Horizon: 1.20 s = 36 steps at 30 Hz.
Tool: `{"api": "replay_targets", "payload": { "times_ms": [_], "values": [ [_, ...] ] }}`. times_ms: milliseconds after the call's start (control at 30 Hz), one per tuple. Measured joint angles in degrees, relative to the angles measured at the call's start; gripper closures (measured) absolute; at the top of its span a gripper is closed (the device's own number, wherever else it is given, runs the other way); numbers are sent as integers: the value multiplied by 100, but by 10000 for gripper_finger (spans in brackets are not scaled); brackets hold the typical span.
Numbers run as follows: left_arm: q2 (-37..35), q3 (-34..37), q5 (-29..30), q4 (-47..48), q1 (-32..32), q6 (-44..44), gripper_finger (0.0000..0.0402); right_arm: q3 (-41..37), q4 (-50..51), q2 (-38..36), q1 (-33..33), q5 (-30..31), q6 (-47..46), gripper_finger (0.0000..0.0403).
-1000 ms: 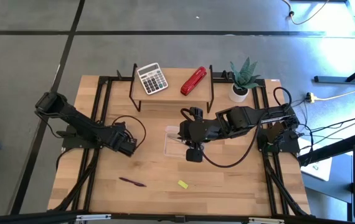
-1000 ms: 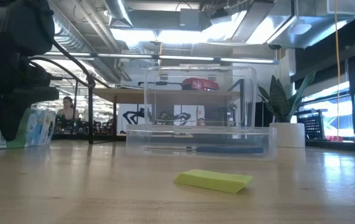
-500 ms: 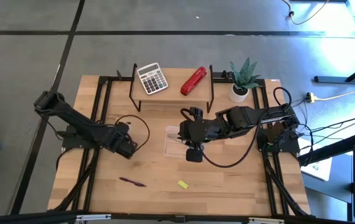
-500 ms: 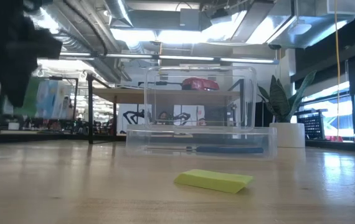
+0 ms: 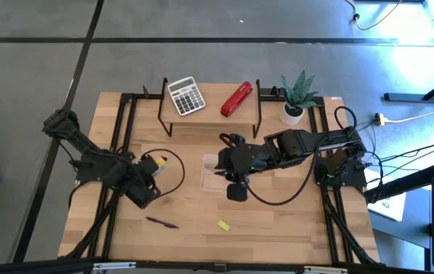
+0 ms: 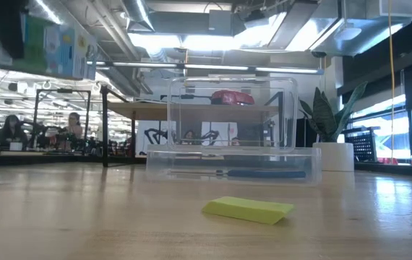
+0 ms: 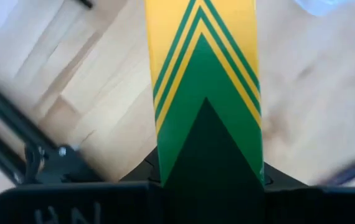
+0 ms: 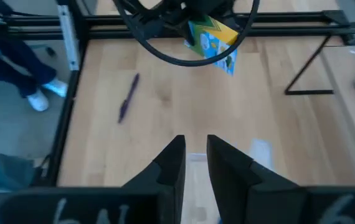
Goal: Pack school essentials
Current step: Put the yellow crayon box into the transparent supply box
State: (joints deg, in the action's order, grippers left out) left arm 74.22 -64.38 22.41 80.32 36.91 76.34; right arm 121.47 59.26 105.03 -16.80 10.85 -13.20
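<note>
Printed box aloft in the left claw, container off to its right

Printed box, yellow-green, is clamped in the left claw, fingers closed on its lower end, carried clear above the worktop. In the right wrist view it hangs tilted in the air. The clear container lies to the claw's right, with the worktop's middle between them, so the coming carry looks like a sideways sweep toward it. The right claw sits over that container with its fingers a narrow gap apart and nothing between them. Nearer the front edge than the left claw lies the purple pen, long axis roughly across the worktop; the yellow block lies further right.
</note>
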Motion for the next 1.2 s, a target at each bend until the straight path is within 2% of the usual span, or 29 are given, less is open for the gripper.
{"api": "replay_targets", "payload": {
  "times_ms": [167,400,567,767,1000,1200],
  "values": [
    [2,-299,111,-1,177,-811,322,11,-40,-128,-245,-151,-29,334],
    [296,-1153,726,-37,163,-2501,322,14,-236,-385,-636,-63,-270,334],
    [917,-1836,1188,-33,-80,-3533,322,15,-85,-428,-897,613,-566,334],
    [1618,-2427,1788,-135,-357,-4265,322,15,137,-485,-1266,1535,-757,334],
    [2124,-2565,2300,-1087,-575,-5697,322,35,592,-485,-1448,1748,-1080,334],
    [2566,-2568,2560,-1464,-839,-6024,321,37,625,-489,-1621,1868,-1057,334]
  ]
}}
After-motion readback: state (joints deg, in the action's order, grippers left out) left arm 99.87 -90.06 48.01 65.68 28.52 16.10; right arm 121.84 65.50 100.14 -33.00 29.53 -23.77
